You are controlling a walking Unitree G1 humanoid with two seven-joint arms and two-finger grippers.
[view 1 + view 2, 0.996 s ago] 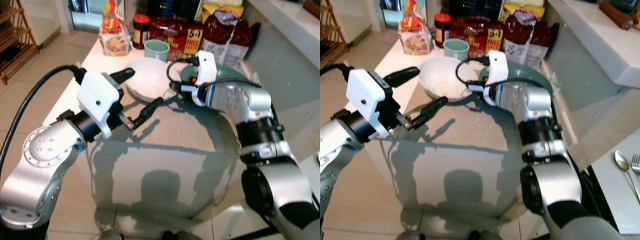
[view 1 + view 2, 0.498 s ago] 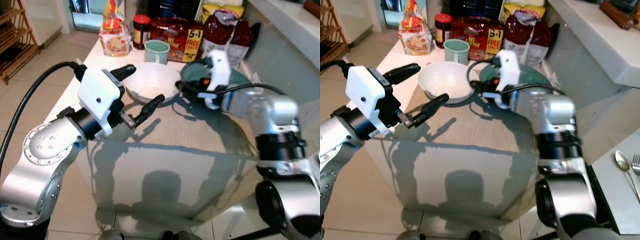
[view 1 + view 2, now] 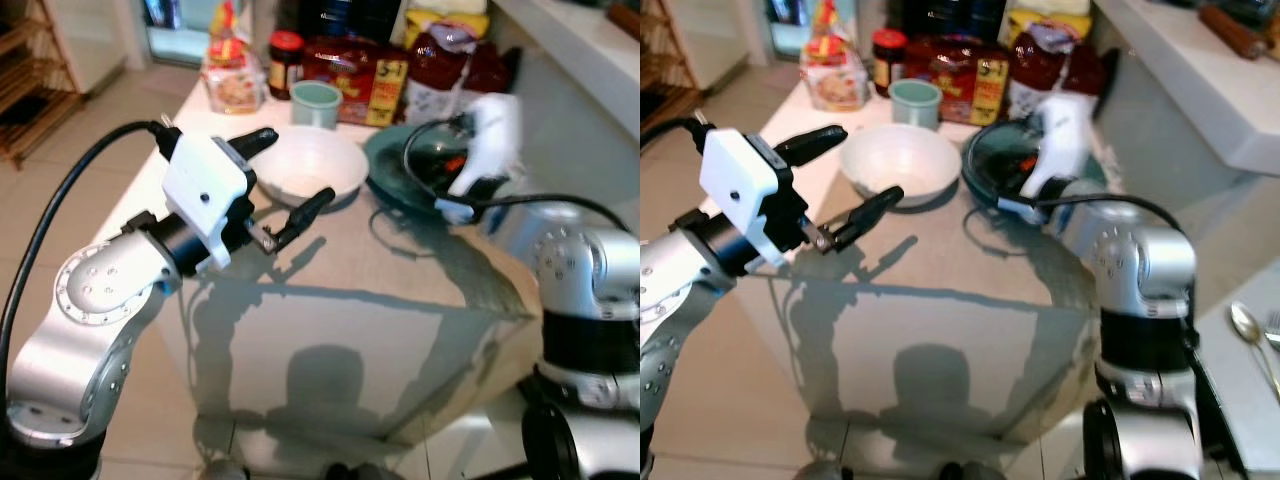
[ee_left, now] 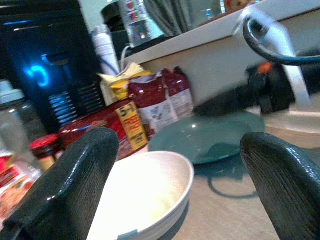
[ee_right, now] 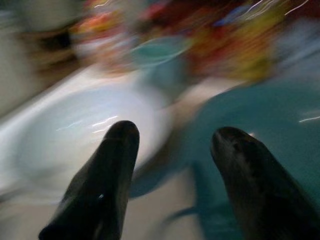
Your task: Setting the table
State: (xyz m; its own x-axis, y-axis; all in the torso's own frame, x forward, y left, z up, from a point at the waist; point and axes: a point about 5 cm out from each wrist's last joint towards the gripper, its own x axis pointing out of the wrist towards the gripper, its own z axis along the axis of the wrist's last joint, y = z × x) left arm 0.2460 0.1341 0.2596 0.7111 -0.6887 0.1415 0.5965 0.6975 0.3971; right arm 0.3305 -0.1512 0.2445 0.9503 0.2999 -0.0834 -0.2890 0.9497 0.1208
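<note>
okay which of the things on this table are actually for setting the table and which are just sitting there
For the job:
white bowl, in front of the open left gripper
teal plate, beside the bowl, with the open right gripper over it
pale green cup
cutlery on the surface at right

Just lying about:
red-lidded jar
red snack bags along the back edge

My right gripper (image 5: 172,145) is spread open, everything past it badly blurred. Just beyond the fingers (image 5: 102,185): a white bowl (image 5: 75,135) beside a teal plate (image 5: 260,110), a teal cup (image 5: 157,52) behind the bowl, packets further back.
</note>
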